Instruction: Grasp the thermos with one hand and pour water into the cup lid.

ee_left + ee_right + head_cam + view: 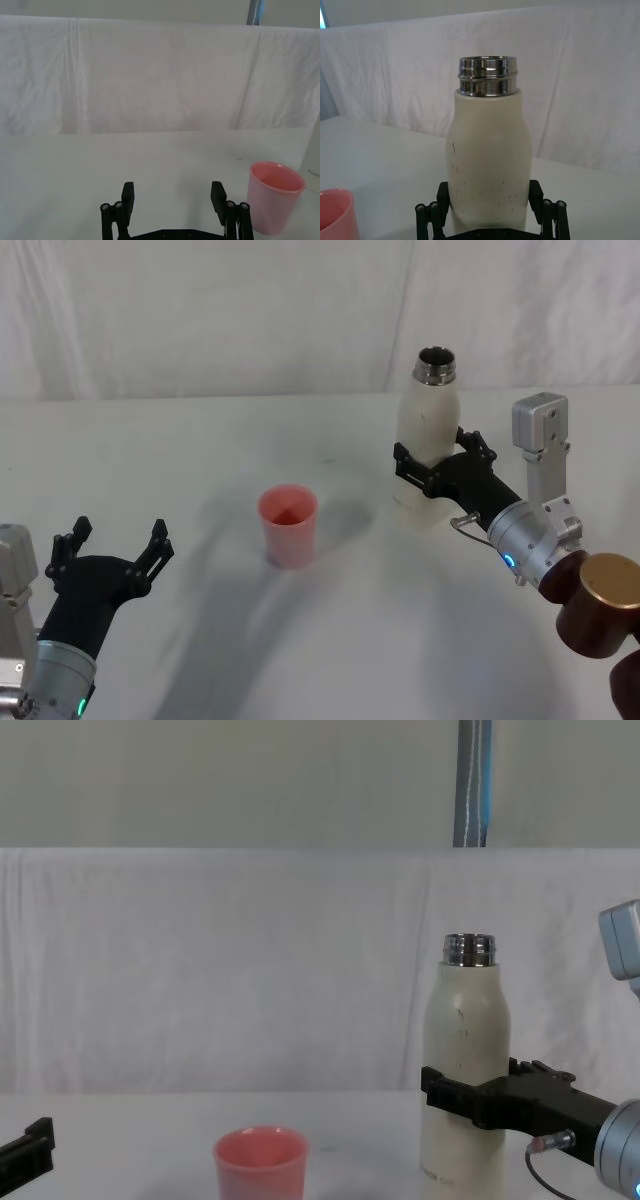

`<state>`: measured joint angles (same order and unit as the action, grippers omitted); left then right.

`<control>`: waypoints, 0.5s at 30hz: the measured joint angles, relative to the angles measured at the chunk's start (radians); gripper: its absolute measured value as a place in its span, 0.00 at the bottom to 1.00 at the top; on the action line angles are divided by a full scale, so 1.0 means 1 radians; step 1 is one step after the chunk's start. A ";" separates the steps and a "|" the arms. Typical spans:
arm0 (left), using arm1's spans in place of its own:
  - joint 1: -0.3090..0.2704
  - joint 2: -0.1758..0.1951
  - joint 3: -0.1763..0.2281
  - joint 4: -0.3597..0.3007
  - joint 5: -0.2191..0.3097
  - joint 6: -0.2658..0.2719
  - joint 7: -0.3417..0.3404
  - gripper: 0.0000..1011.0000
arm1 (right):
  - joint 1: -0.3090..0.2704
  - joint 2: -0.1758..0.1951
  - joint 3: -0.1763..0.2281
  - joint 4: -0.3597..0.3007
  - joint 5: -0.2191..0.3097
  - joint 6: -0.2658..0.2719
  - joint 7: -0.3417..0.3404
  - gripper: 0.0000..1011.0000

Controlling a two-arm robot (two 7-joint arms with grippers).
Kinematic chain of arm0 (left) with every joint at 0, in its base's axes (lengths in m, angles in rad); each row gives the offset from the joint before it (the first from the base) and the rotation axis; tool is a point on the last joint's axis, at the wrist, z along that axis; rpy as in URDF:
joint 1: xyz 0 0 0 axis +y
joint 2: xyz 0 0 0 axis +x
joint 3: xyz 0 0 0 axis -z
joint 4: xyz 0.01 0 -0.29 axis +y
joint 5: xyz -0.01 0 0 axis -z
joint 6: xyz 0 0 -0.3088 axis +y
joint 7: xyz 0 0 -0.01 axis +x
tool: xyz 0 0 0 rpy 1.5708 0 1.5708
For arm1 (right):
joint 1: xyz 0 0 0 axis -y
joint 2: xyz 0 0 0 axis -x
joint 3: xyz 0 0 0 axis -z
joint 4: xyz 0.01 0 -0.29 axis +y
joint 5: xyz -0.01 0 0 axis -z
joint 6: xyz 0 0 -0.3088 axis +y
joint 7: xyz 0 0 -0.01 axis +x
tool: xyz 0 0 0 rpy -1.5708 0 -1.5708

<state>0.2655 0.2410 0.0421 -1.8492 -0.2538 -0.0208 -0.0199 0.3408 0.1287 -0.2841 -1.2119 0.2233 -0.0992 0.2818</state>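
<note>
Right pincer [432, 468] is clamping the thermos [428, 440] around its lower middle, one finger on each side of the body, bottle standing upright on the white surface [180, 440] toward the far right part. In the chest view the thermos [465, 1090] is showing the black fingers wrapped across its front, base down at surface level. Its cap is off: the steel neck [488, 76] is sitting open at the top, and the head view is looking into a dark mouth, contents not readable. Small dark specks are marking the cream body. The cup lid [289, 526] is standing upright near the middle of the surface, well apart from the thermos, on the side toward the left edge, rim up; the inside is looking pink and dry, no liquid visible. Left pincer [112, 545] is sitting low by the near left corner, fingers [128, 196] spread wide, holding nothing, cup lid [274, 197] just ahead of it to one side.
</note>
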 joint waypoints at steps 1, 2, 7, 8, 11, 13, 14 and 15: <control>0.000 0.000 0.000 0.000 0.000 0.000 0.000 0.99 | 0.000 0.000 0.000 0.000 0.000 0.000 0.000 0.99; 0.000 0.000 0.000 0.000 0.000 0.000 0.000 0.99 | 0.000 0.000 0.000 0.000 0.000 0.000 0.000 0.99; 0.000 0.000 0.000 0.000 0.000 0.000 0.000 0.99 | -0.001 0.001 0.000 -0.002 0.000 0.000 0.000 0.94; 0.000 0.000 0.000 0.000 0.000 0.000 0.000 0.99 | -0.002 0.001 0.000 -0.002 0.000 0.000 0.000 0.94; 0.000 0.000 0.000 0.000 0.000 0.000 0.000 0.99 | -0.002 0.001 0.000 -0.002 0.000 0.000 0.000 0.94; 0.000 0.000 0.000 0.000 0.000 0.000 0.000 0.99 | -0.002 0.001 0.000 -0.003 0.000 0.000 0.000 0.94; 0.000 0.000 0.000 0.000 0.000 0.000 0.000 0.99 | -0.002 0.001 0.000 -0.003 0.000 0.000 0.000 0.94; 0.000 0.000 0.000 0.000 0.000 0.000 0.000 0.99 | -0.002 0.001 0.000 -0.003 0.000 0.000 0.000 0.94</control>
<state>0.2655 0.2410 0.0421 -1.8492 -0.2538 -0.0208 -0.0199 0.3385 0.1299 -0.2838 -1.2148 0.2236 -0.0992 0.2818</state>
